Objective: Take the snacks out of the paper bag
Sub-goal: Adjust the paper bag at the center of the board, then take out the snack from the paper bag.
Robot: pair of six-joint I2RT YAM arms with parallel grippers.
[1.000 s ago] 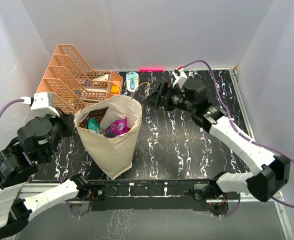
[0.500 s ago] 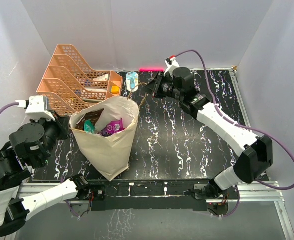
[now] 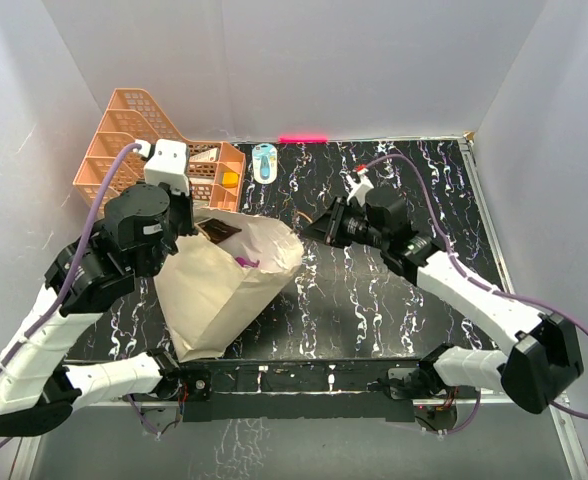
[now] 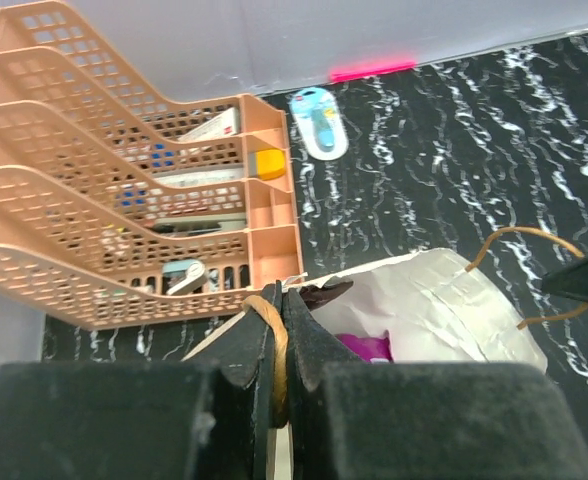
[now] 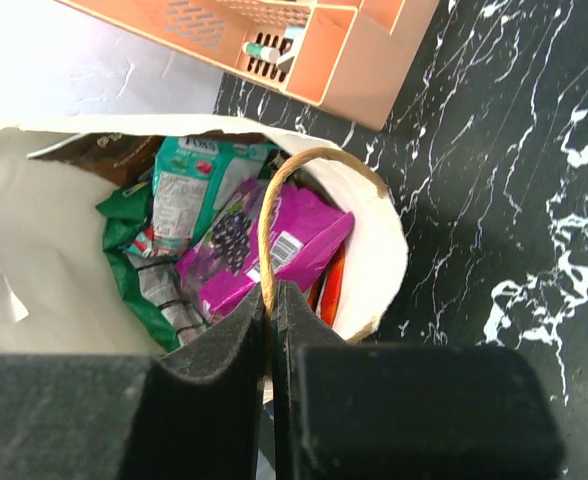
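Note:
The beige paper bag (image 3: 224, 290) stands at centre left, its mouth pulled open between both arms. My left gripper (image 3: 196, 222) is shut on one brown cord handle (image 4: 277, 318) at the bag's far-left rim. On the bag's right side, my right gripper (image 3: 312, 228) is shut on the other cord handle (image 5: 266, 230). The snacks lie inside the bag: a purple-magenta pouch (image 5: 274, 245), green packets (image 5: 124, 270), a teal packet (image 5: 189, 190), an orange-red bag edge (image 5: 331, 290) and a dark brown chip bag (image 5: 104, 150).
A peach tiered tray rack (image 3: 134, 150) stands just behind the bag, close to my left wrist. A small blue-and-white object (image 3: 264, 160) lies by the back wall. Black marbled tabletop (image 3: 374, 300) stretches right of the bag.
The right gripper shut on the bag's right handle. My left arm swung up beside the rack with its handle. The bag's mouth stretched and tilted.

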